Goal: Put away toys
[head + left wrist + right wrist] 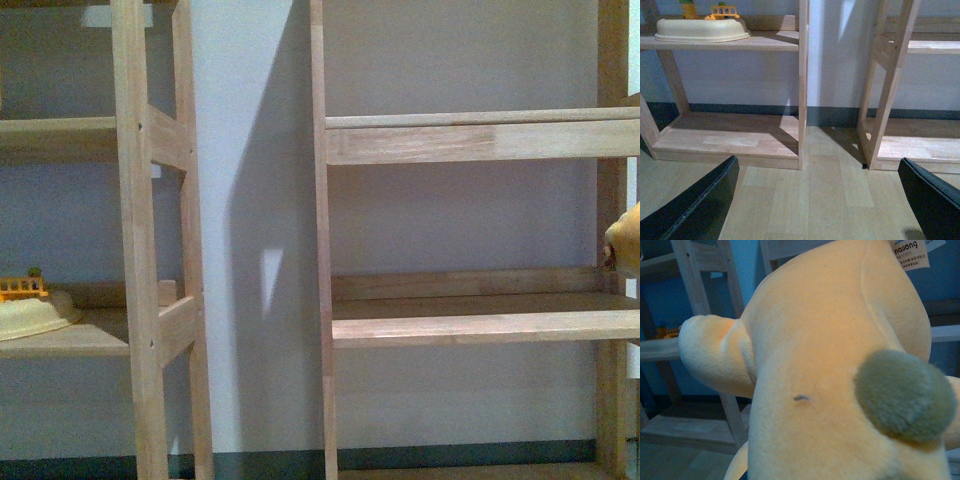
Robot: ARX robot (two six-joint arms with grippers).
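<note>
The yellow-orange plush toy [830,365] fills the right wrist view, with a stubby limb [710,355], a round grey-green patch [902,395] and a paper tag [910,254] at its top. My right gripper is shut on the plush toy, and its fingers are hidden behind the fabric. In the front view only a small bit of the plush toy [626,235] shows at the far right edge, level with the right shelf unit's middle board [480,322]. My left gripper [817,200] hangs open over the wood floor, its dark fingers [695,205] far apart with nothing between them.
Two wooden shelf units stand against a pale wall. The left unit [140,240] has a cream basin [35,315] with a small orange toy [22,288] on top of it on its middle shelf. A gap of wall [255,250] separates the units. Low bottom shelves [730,137] sit just above the floor.
</note>
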